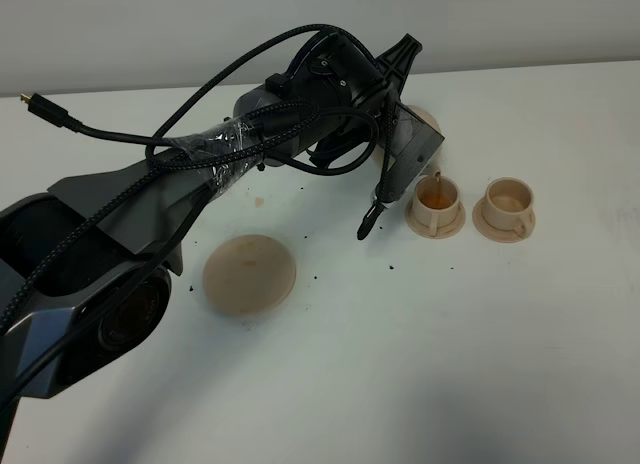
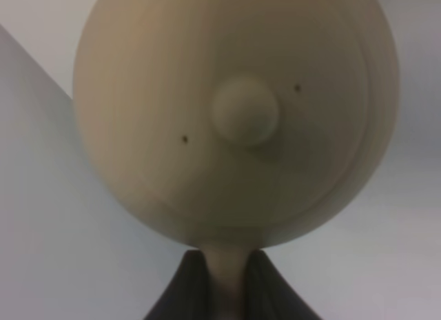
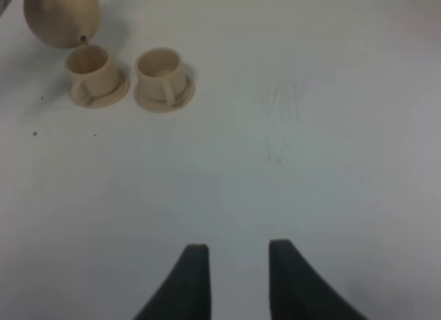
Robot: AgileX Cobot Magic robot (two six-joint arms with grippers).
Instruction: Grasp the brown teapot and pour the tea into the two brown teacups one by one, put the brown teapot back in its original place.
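Note:
My left gripper (image 1: 405, 149) is shut on the loop handle of the brown teapot (image 1: 425, 119) and holds it tilted above the left teacup (image 1: 436, 202). A thin stream of tea falls from the spout into this cup, which holds brown liquid. The arm hides most of the pot from above. In the left wrist view the teapot (image 2: 234, 113) fills the picture, lid knob facing the camera. The right teacup (image 1: 505, 206) stands beside the left one on its own saucer. The flat round saucer (image 1: 249, 274) lies bare to the left. My right gripper (image 3: 234, 278) is open and empty, far from the cups (image 3: 89, 68) (image 3: 160, 72).
Small dark specks lie on the white table (image 1: 400, 364) around the saucer and cups. A loose black cable with a gold plug (image 1: 45, 109) lies at the back left. The left arm's body covers the left side of the table.

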